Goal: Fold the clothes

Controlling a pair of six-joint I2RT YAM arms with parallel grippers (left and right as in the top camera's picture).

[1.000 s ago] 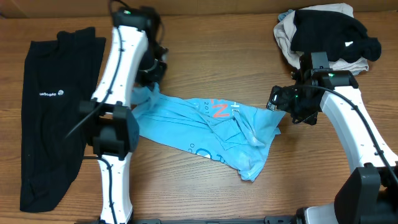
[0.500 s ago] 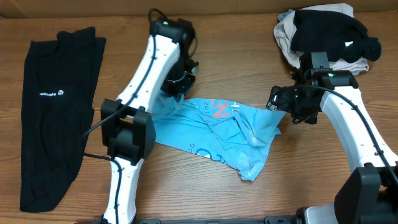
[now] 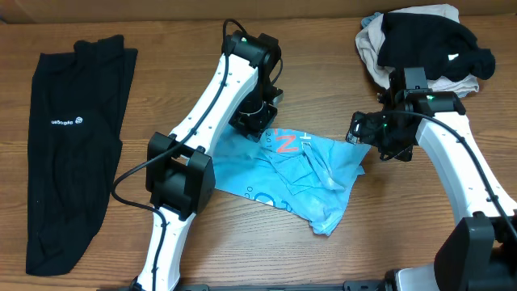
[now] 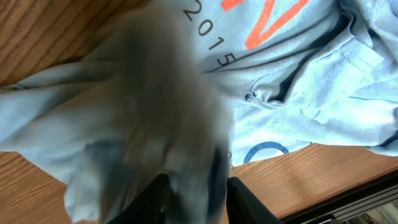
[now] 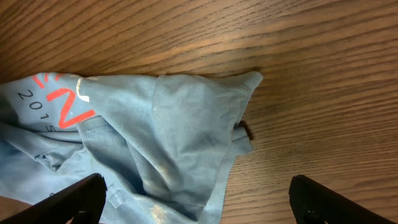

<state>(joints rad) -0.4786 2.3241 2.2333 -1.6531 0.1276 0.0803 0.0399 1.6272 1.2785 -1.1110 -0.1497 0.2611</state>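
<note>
Status: early, by my read. Nothing here looks like a finished fold.

- light-blue T-shirt (image 3: 300,171): mid-table, rumpled, lettering side up, near-right corner trailing toward you. Not laid flat; creases run every way.
- left gripper (image 3: 257,121): reached across to the shirt's far-left edge. Its wrist view is blurred, but a bunch of blue cloth sits between the fingers (image 4: 157,198), and they are opening. That end is gathered up off the table (image 3: 258,255).
- right gripper (image 5: 196,202): fingers spread wide, nothing between them. It hangs just beside the shirt's far-right corner, which lies loose on the wood.
- long black garment (image 3: 69,162): far left, stretched out lengthwise, logo up, well apart from both arms. It might be folded once along its length; you can't tell from overhead.
- pile of black and beige clothes (image 3: 424,44): far-right corner, heaped, unsorted.

Left to do, as I see it: get the shirt spread or folded over cleanly, square it, then the black garment, then the pile. You've got the left gripper opening at one edge and the other corner free.
</note>
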